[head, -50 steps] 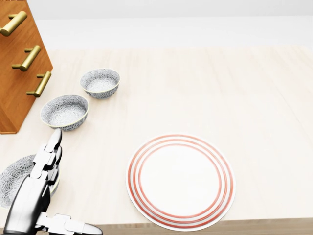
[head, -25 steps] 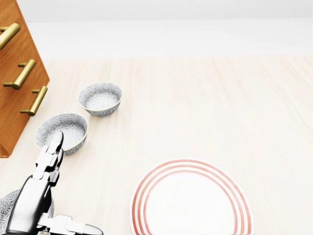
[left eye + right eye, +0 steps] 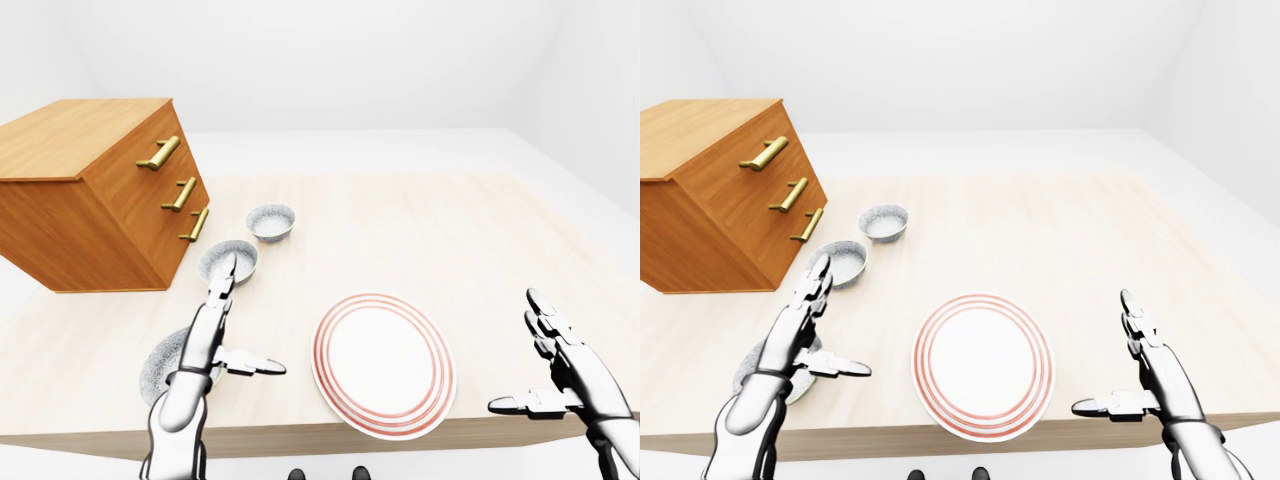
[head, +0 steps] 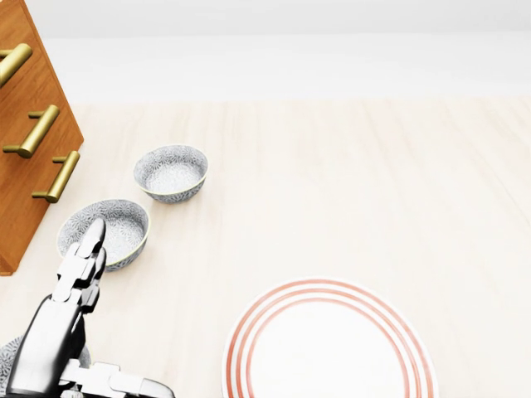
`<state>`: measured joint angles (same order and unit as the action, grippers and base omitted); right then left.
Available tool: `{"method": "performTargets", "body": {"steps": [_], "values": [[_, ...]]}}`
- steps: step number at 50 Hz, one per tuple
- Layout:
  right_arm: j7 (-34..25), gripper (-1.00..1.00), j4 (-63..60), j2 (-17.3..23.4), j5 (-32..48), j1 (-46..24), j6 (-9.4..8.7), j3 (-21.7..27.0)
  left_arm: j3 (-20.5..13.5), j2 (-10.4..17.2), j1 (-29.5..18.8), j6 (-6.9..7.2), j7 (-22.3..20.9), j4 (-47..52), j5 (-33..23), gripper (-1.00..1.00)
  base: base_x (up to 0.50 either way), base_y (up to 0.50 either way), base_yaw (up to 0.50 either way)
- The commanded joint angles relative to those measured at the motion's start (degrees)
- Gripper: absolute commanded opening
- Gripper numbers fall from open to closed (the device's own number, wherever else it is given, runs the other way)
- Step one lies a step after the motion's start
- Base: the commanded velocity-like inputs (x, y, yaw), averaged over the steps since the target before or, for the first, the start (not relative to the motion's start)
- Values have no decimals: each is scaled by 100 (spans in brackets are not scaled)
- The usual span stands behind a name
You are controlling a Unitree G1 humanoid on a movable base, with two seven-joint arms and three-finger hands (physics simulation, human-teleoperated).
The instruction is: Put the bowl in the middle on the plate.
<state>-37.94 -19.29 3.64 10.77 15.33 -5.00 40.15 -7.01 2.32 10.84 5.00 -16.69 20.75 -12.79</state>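
Note:
Three grey patterned bowls stand in a line at the left of the table. The middle bowl (image 4: pixel 108 228) sits between the far bowl (image 4: pixel 171 172) and the near bowl (image 3: pixel 160 365). My left hand (image 3: pixel 245 322) is open, its fingers (image 4: pixel 83 261) stretched flat with their tips over the middle bowl's near rim, holding nothing. The hand and forearm cover part of the near bowl. The red-ringed white plate (image 3: pixel 382 365) lies bare to the right of that hand. My right hand (image 3: pixel 512 352) is open over the table's near right edge, right of the plate.
A wooden drawer chest (image 3: pixel 90 200) with brass handles stands at the left, close beside the far and middle bowls. The pale wooden table (image 3: pixel 430 230) stretches to the right and top of the views; its near edge runs just below the plate.
The camera has moved: in the head view plate, bowls and chest have slid downward. My left hand's fingertips now lie over the middle bowl's rim instead of short of it.

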Motion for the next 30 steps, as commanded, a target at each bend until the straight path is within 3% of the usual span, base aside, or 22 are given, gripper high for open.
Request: {"method": "performTargets", "body": {"steps": [1,3,12,21,30], "values": [[52,100,-47,-2,42,4,0,-19,-116,51,-124,0,-115,62,180,100,0,0,0],[62,100,25,9,32,-9,0,-16,-47,134,-175,0,6,152,-323,100,0,0,0],[92,100,221,39,20,-41,0,-37,100,282,-699,0,-317,726,-1236,100,0,0,0],[114,100,164,59,4,-15,0,-69,44,371,-1073,0,-569,784,-1613,100,0,0,0],[86,100,88,39,0,3,0,-58,-194,672,-1651,0,-914,581,-1908,100,0,0,0]]}}
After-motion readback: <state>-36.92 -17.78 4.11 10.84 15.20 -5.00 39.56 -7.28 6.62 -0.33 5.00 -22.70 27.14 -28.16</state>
